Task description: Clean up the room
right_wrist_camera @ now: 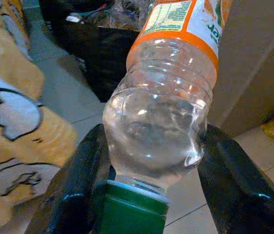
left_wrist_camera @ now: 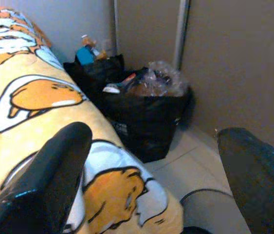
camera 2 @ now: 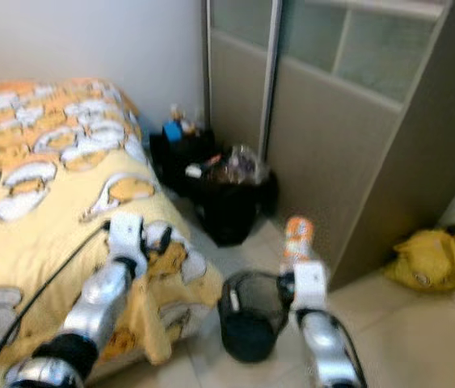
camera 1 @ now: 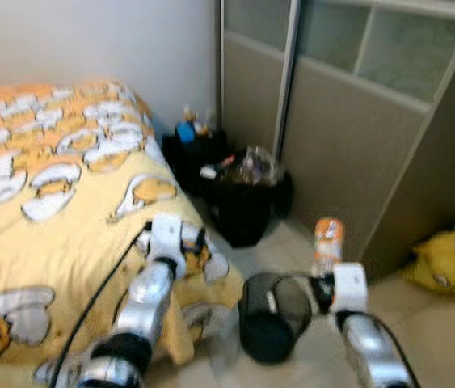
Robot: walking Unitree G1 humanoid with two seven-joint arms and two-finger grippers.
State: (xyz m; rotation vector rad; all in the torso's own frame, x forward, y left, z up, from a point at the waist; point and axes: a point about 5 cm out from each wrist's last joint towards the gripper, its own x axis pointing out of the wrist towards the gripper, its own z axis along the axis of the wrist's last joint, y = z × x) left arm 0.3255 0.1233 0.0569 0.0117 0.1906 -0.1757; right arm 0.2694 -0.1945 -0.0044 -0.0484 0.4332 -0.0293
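From my remote station, I see the right pincer [right_wrist_camera: 151,195] closed on a clear plastic bottle with an orange label and green cap [right_wrist_camera: 158,117], its two black fingers [right_wrist_camera: 73,185] pressed against either side of the bottle near the capped end, the bottle's other end pointing away from the wrist. In the head views the bottle [camera 1: 327,242] stands up above the right pincer [camera 1: 330,284], just beside a round black mesh wastebasket [camera 1: 274,317] that sits on the pale tiled floor [camera 1: 437,331] at the corner of the bed. My left pincer [left_wrist_camera: 151,195] hangs wide open and holds nothing, one black finger [left_wrist_camera: 44,180] over the edge of the yellow bedspread printed with white and orange cartoon figures [camera 1: 57,194], the other out over the floor. Beyond the bed's corner, a black rubbish bag stuffed with clear plastic and wrappers [camera 1: 243,198] rests against the grey sliding wardrobe door [camera 1: 348,137], with a second black bag holding bottles [camera 1: 191,145] behind it by the wall. A crumpled yellow bag [camera 1: 449,260] lies on the floor to the right, near the wardrobe's corner.
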